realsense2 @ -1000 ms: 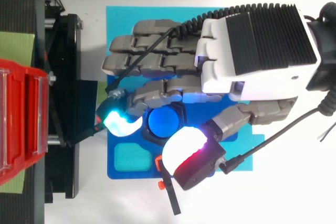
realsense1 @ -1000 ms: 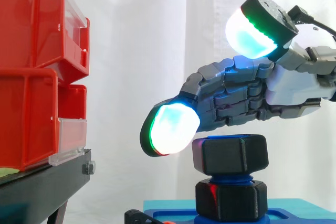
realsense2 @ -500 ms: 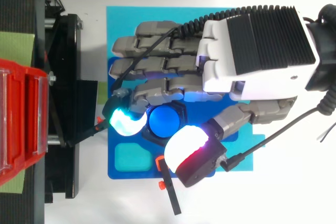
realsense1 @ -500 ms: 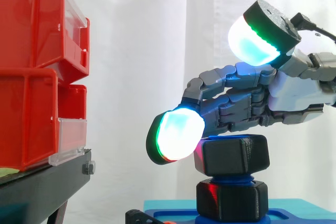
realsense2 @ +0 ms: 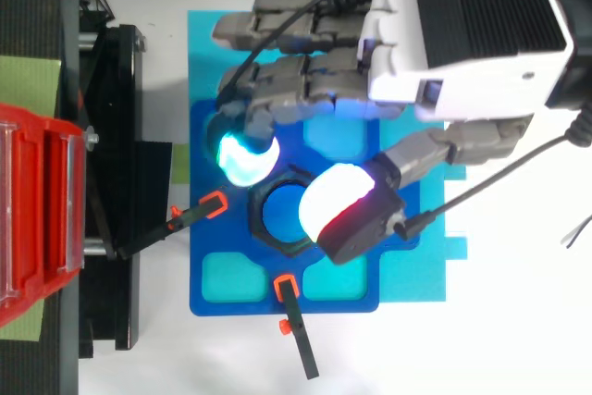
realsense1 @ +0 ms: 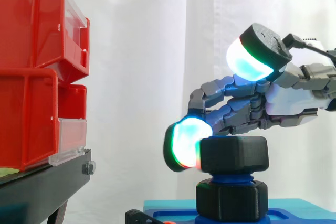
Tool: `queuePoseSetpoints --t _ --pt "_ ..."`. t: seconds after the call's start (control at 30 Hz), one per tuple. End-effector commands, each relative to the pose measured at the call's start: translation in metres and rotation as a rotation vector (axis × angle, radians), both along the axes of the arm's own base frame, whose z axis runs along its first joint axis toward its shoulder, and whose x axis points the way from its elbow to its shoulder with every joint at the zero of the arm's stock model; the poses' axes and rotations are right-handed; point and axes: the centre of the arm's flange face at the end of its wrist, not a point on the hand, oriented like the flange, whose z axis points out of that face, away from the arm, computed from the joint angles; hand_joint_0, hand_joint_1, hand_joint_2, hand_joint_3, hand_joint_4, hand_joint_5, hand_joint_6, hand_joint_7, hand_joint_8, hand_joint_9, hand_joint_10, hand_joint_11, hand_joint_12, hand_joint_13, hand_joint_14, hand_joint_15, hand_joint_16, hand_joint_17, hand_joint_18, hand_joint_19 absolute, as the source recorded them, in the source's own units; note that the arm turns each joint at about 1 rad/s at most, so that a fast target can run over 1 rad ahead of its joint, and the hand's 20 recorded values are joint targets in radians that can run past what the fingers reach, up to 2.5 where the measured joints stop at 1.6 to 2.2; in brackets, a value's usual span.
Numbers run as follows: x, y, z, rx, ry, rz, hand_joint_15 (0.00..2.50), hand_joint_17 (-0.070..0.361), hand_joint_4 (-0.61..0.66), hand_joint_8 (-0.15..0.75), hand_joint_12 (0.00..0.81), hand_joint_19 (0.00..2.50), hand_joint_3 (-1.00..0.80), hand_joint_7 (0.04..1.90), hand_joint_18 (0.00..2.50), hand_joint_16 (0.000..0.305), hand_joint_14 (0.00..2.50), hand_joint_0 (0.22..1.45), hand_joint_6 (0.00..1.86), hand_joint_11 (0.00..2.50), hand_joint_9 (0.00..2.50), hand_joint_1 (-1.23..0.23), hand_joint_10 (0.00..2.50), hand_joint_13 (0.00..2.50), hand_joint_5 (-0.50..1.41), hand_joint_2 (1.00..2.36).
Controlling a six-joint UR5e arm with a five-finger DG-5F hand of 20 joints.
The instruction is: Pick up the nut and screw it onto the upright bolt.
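Swinging toward the far side, the hand (realsense2: 462,34) keeps its curled fingers (realsense1: 186,145) grasping nothing, one pad pushing the nut (realsense1: 233,153) at its left face. No longer tilted, the nut sits level on the bolt (realsense1: 231,178), so the thread has probably caught.

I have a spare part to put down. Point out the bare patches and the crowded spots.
Bare: the white table below the blue base, right of the clamp; also the strip above the base's top edge, between the black stand and the hand. Crowded: the base's middle, with nut, bolt and hand.
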Motion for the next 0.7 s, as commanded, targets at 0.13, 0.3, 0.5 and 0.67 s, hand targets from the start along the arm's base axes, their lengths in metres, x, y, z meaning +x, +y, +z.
queuePoseSetpoints --t 0.13,0.3,0.5,0.67 --pt "-0.006 -0.019 -0.001 -0.004 0.018 0.005 0.0 0.075 0.24 0.25 0.289 0.0 -0.5 1.2 0.0 0.033 0.0 0.51 0.5 0.0 0.43 -0.07 0.0 0.15 -0.08 1.0" --pt "-0.009 -0.024 -0.001 -0.002 0.029 0.014 0.0 0.07 0.23 0.258 0.277 0.0 -0.5 1.33 0.0 0.031 0.0 0.52 0.5 0.0 0.5 -0.09 0.0 0.22 -0.05 1.0" --pt "-0.005 -0.027 0.009 -0.001 0.009 0.008 0.0 0.065 0.22 0.261 0.267 0.0 -0.5 1.33 0.0 0.029 0.0 0.52 0.5 0.0 0.56 -0.11 0.0 0.27 -0.04 1.0" --pt "0.002 -0.03 0.031 -0.001 -0.02 0.003 0.0 0.069 0.26 0.247 0.281 0.0 -0.5 0.96 0.0 0.031 0.0 0.52 0.5 0.0 0.51 -0.11 0.0 0.25 -0.11 1.0"
